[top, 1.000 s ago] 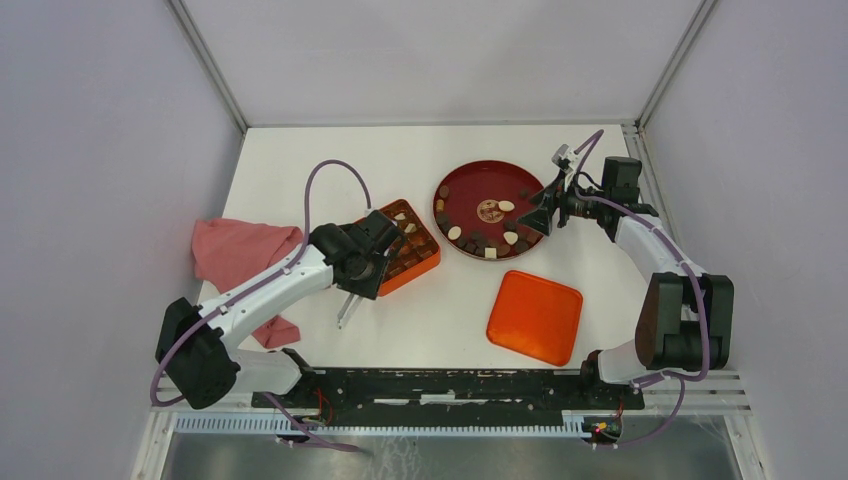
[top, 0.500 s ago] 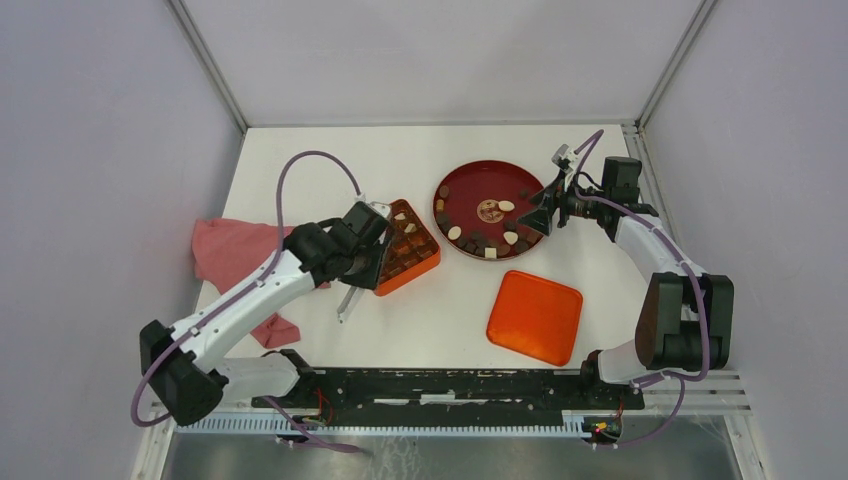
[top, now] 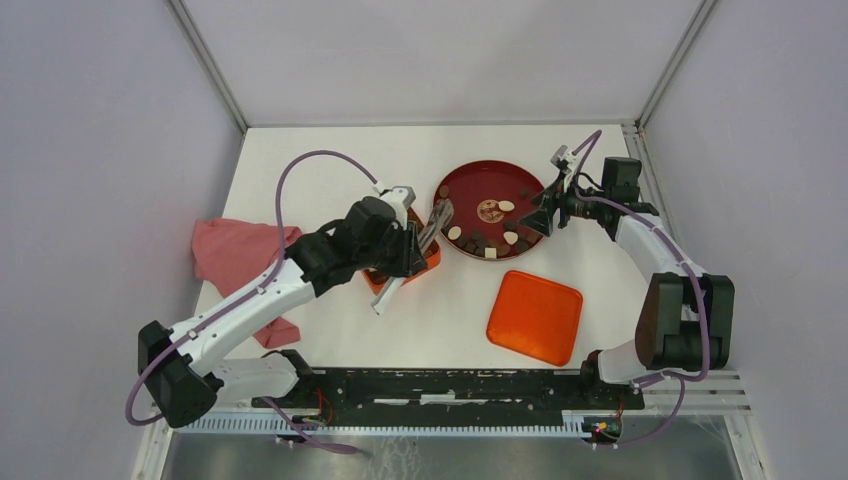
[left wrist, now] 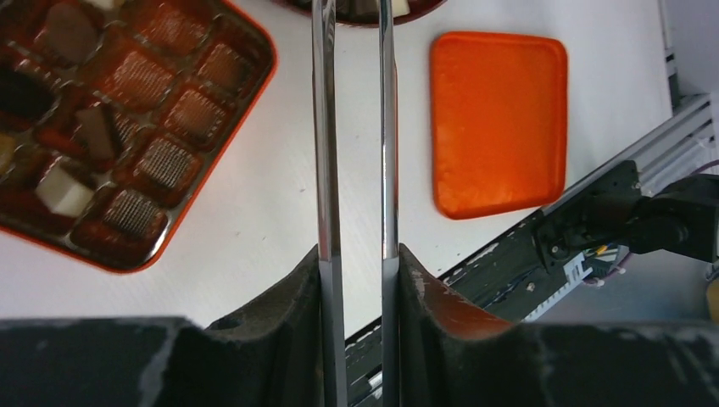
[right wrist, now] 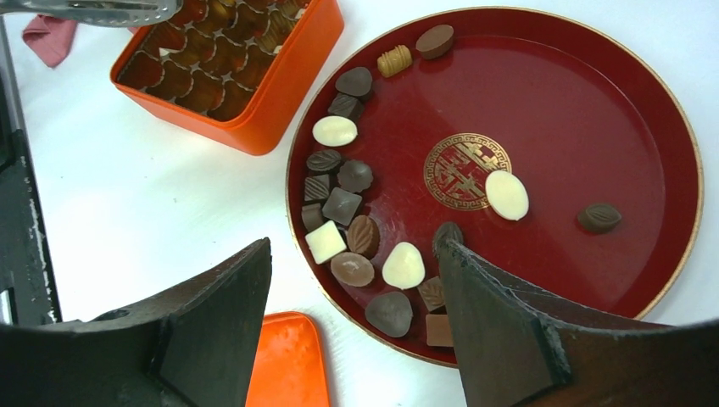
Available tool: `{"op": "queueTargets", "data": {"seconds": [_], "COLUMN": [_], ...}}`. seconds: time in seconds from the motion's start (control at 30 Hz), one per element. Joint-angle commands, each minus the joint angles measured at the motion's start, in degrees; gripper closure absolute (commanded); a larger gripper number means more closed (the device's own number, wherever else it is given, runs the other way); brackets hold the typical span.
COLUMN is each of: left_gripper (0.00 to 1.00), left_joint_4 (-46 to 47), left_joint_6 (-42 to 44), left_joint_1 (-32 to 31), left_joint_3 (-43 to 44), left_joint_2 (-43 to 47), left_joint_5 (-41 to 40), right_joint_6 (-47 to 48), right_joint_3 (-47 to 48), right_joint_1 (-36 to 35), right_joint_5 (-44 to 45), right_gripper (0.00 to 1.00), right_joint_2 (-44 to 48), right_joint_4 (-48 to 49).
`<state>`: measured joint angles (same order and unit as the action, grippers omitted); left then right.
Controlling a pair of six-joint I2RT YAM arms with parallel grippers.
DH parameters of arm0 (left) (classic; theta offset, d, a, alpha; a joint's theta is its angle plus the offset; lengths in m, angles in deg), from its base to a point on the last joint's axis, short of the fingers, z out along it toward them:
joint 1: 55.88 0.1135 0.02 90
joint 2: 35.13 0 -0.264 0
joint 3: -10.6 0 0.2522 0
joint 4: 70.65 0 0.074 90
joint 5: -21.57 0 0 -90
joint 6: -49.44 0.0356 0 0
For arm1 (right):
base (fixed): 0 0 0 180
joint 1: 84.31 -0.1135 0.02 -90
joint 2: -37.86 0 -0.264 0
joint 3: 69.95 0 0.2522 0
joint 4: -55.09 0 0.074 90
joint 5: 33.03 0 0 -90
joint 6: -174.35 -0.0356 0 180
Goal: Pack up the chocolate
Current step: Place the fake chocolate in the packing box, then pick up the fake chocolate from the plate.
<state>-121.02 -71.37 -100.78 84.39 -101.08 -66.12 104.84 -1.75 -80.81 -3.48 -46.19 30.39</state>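
Several pieces of chocolate (right wrist: 506, 195) in dark, brown and cream lie on the round dark-red plate (right wrist: 593, 110), most of them along its left rim (top: 490, 240). A few more sit in the orange compartmented box (left wrist: 263, 68), among them a cream square (left wrist: 64, 191). My left gripper (top: 405, 245) (left wrist: 356, 254) hangs over the box, shut on metal tongs (left wrist: 326, 127). The tongs' tips (top: 438, 215) reach the plate's left edge and run out of the left wrist view. My right gripper (top: 540, 215) (right wrist: 356, 246) stands open over the plate's near-right rim, holding nothing.
The box's orange lid (top: 535, 316) (left wrist: 498, 123) lies flat in front of the plate. A pink cloth (top: 235, 250) is bunched at the table's left edge. In the top view my left arm covers most of the box (top: 432, 258).
My left arm has swung right with the tongs, from the box's near-left side across the box to the plate's left edge. The right arm has stayed put.
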Motion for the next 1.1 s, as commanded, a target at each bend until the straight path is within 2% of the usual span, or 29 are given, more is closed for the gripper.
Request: {"op": "queueTargets", "data": {"seconds": [0.0, 0.2, 0.53, 0.67, 0.87, 1.07], "left_gripper": [0.62, 0.62, 0.62, 0.61, 0.6, 0.6], "left_joint_4": [12.34, 14.89, 20.15, 23.43, 26.01, 25.2], "left_joint_6": [-3.35, -3.54, -0.76, 1.01, 2.9, 5.49], "left_joint_1": [-2.94, -5.6, -6.41, -6.3, -6.35, -6.35], "left_joint_3": [0.73, -0.47, -6.29, -9.04, -8.41, -4.4], "left_joint_2": [-1.03, -0.34, 6.22, 7.22, 4.78, -0.52], "left_joint_5": [0.26, -1.87, -0.5, 1.35, 5.88, 7.41], "right_joint_6": [2.86, 3.62, 8.11, 11.37, 16.87, 14.57], "right_joint_3": [3.22, 2.82, -0.95, -2.43, -1.46, -1.43], "right_joint_1": [0.12, 0.14, 1.76, 1.77, 1.81, 1.84], "right_joint_5": [2.16, 5.71, 8.4, 5.85, 1.24, -1.31], "right_gripper": [0.22, 0.22, 0.22, 0.21, 0.21, 0.21], "right_joint_2": [1.85, 1.17, 3.85, 4.91, 5.25, 8.07], "right_joint_4": [-1.09, -0.84, 2.95, 3.57, -0.45, 0.74]}}
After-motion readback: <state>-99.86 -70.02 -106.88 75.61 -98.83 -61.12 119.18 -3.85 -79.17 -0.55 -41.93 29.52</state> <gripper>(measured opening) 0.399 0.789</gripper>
